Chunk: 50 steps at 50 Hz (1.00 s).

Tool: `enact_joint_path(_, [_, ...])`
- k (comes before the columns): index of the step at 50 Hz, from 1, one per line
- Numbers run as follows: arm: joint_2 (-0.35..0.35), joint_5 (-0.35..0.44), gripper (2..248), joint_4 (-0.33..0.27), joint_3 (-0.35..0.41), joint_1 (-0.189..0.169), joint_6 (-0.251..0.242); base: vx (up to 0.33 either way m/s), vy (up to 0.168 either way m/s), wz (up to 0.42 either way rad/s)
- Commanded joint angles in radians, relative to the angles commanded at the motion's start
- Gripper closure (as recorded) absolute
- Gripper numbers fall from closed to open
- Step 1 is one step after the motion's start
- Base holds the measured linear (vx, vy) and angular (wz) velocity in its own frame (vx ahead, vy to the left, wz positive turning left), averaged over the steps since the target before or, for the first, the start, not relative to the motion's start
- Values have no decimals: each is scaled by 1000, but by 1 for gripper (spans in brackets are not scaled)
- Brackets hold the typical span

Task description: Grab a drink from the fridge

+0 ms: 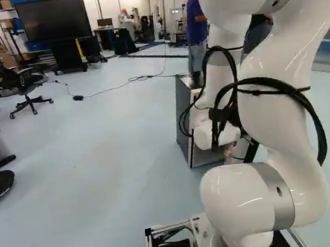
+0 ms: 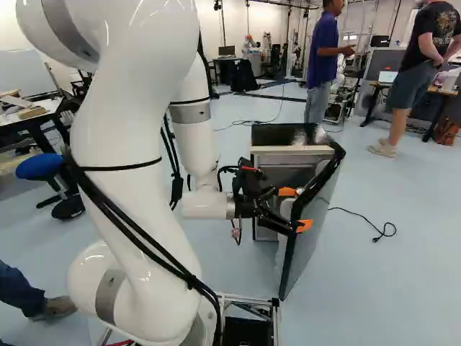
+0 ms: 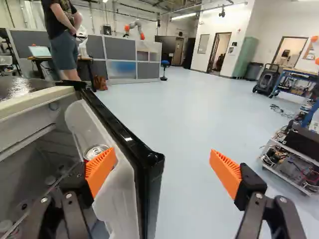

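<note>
Floor: pale blue, smooth, spreading beneath the small fridge (image 2: 281, 134) and outward past its door (image 2: 308, 238).
Door: ajar; its black edge stands between my fingers (image 3: 227, 172), one on the inner side, one outside.
Finger state: spread wide, gripping nothing; whether the inner pad (image 3: 101, 172) touches the door lining (image 3: 119, 199), I cannot tell.
Drink: a can (image 3: 95, 151), its metal top showing in the door's inner shelf, just beside my inner pad, which partly hides the body.
Step in hand (judged): swinging the door wider from within, to gain room for the grasp.
Method: I should press outward with the inner finger along the door's arc, slowly, keeping that pad clear of the can.
Caution: closing here could pinch the door edge; a sideways slip could knock the can. I should back clear before lining up on it.
</note>
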Motion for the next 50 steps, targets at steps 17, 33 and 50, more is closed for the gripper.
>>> enact_joint_path(17, [-22,0,3,1,-36,-100,0,0,0,0])
enact_joint_path(33, [-49,0,3,1,-81,-194,0,0,0,0])
enact_joint_path(50, [-83,0,3,1,-137,-291,0,0,0,0])
